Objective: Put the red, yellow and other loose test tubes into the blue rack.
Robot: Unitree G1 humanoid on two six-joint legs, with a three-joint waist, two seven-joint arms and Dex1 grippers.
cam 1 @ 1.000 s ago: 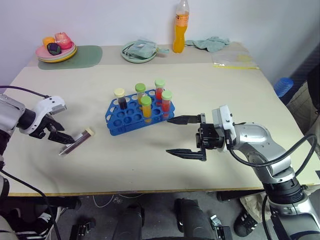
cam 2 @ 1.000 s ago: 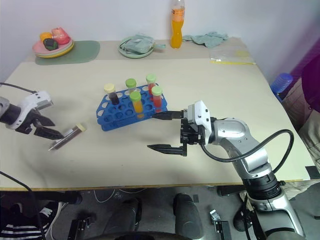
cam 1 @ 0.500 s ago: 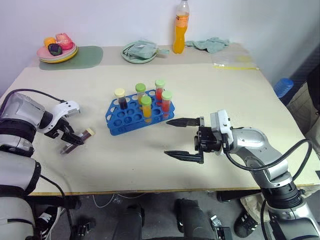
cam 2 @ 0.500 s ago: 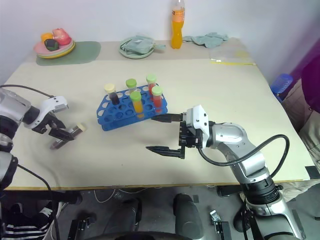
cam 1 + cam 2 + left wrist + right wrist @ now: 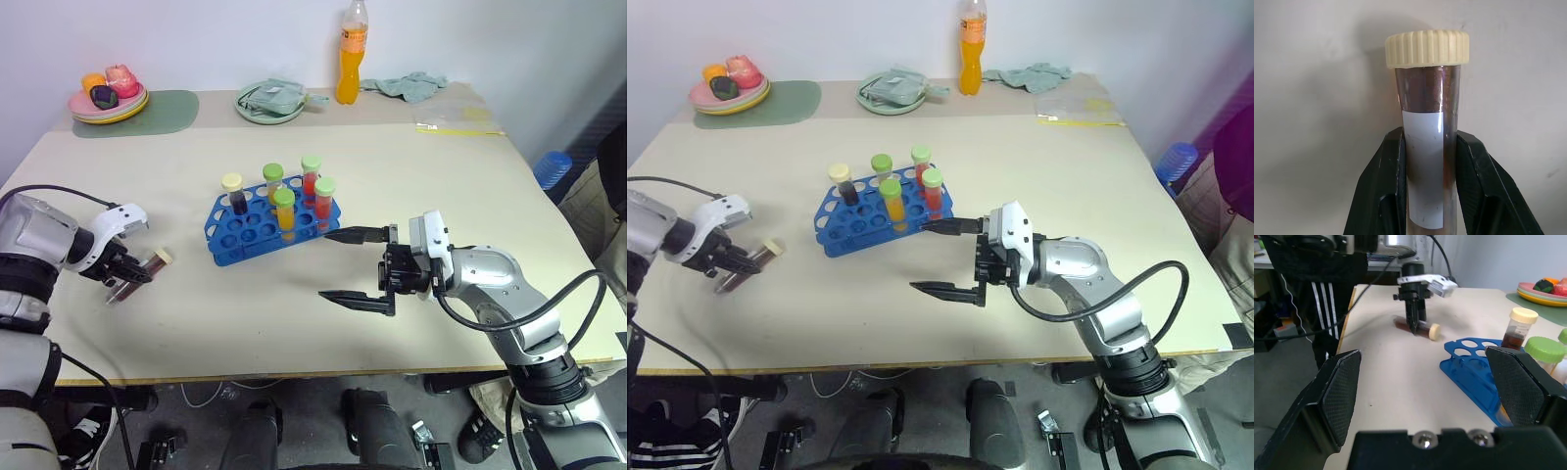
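From the head we see our left pincer point(image 5: 125, 276) clamped on a brown tube point(image 5: 139, 271) lying on the tabletop point(image 5: 411, 176), left of the blue rack point(image 5: 257, 228); our right pincer point(image 5: 345, 264) hovers apart right of the rack

Left wrist: both fingers point(image 5: 1386, 181) pinch the tube below its cream cap point(image 5: 1427, 48)

Right wrist: wide-apart fingers frame the rack

wall point(image 5: 196, 39): plain white, behind the bench's far edge | bench point(image 5: 470, 215): pale beige top (a darker strip runs along the far edge) | floor point(image 5: 313, 431): dark grey below the near edge | light: even, soft shadows
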